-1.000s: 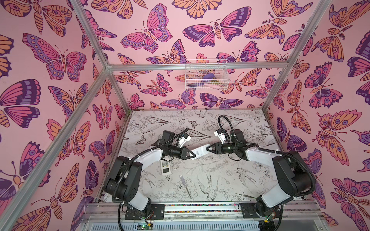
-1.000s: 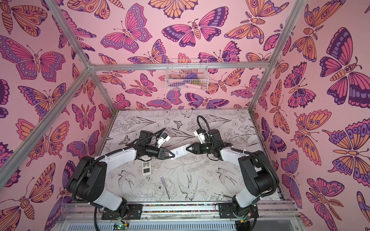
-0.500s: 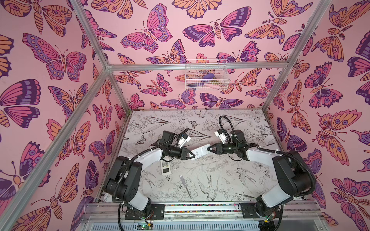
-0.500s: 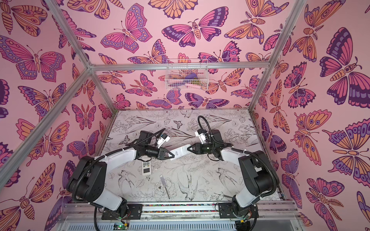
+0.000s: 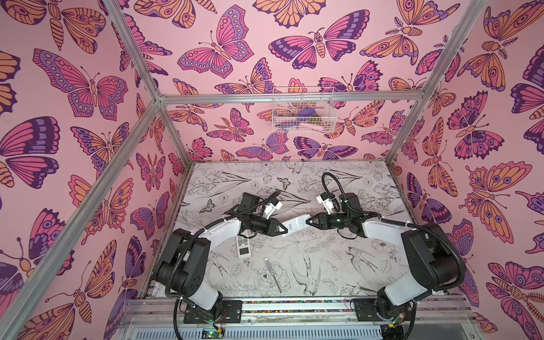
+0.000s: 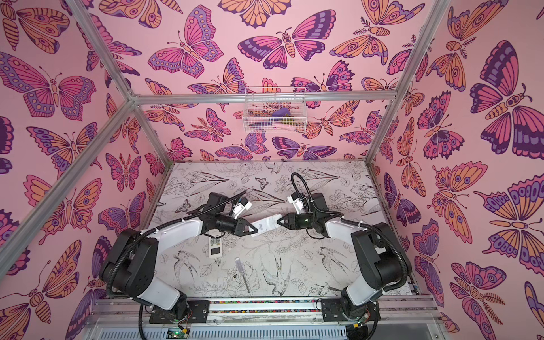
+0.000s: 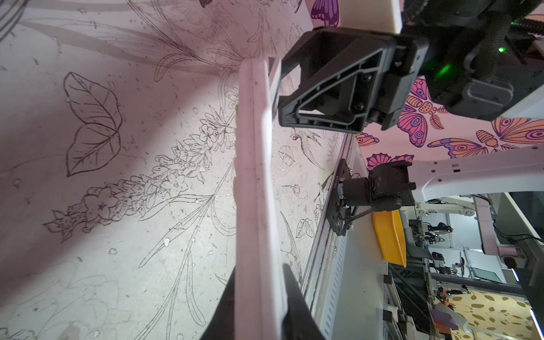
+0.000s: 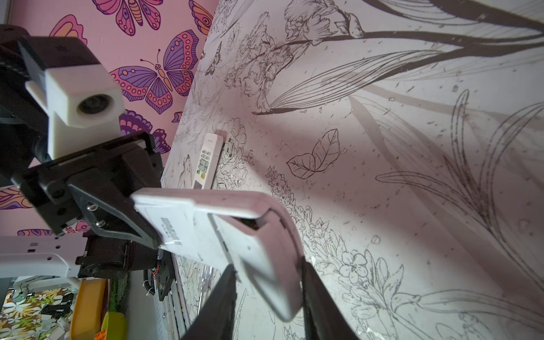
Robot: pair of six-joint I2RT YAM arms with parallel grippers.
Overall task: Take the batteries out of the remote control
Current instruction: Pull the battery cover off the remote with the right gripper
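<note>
Two grippers are sharing one white remote (image 5: 294,225), holding it up off the table (image 5: 338,265). The left gripper (image 5: 282,229) is pinching one end with narrow jaws. The right gripper (image 5: 308,222) is clamping the sides of the other end, by the back cover (image 8: 259,259). I'm not seeing the batteries, only a dark gap showing at that cover's edge. Further out, a second remote (image 5: 243,246) is lying buttons-up beside the left arm, and a screwdriver (image 5: 272,272) is lying nearer the front edge.
</note>
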